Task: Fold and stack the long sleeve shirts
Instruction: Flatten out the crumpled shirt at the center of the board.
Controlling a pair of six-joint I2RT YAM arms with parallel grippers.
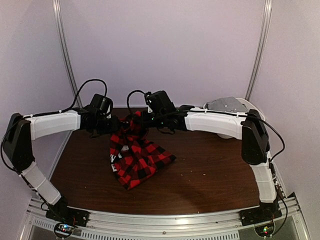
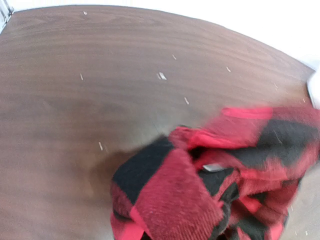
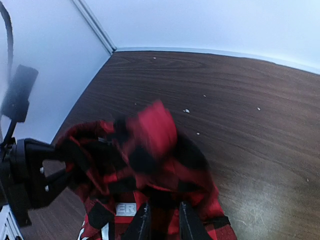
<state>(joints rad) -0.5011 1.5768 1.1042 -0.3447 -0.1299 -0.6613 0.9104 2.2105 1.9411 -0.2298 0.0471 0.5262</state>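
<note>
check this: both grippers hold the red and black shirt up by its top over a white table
Not quite. The table is dark brown wood, not white, as the top view shows. Also, only the left gripper holds the red and black shirt up by its top.

My overhead view is dim and soft, with a purplish cast. Both wrist views are brighter; the shirt [image 2: 200,190] smears with motion blur, and the counter [image 3: 260,210] shows a pale sheen.
</note>
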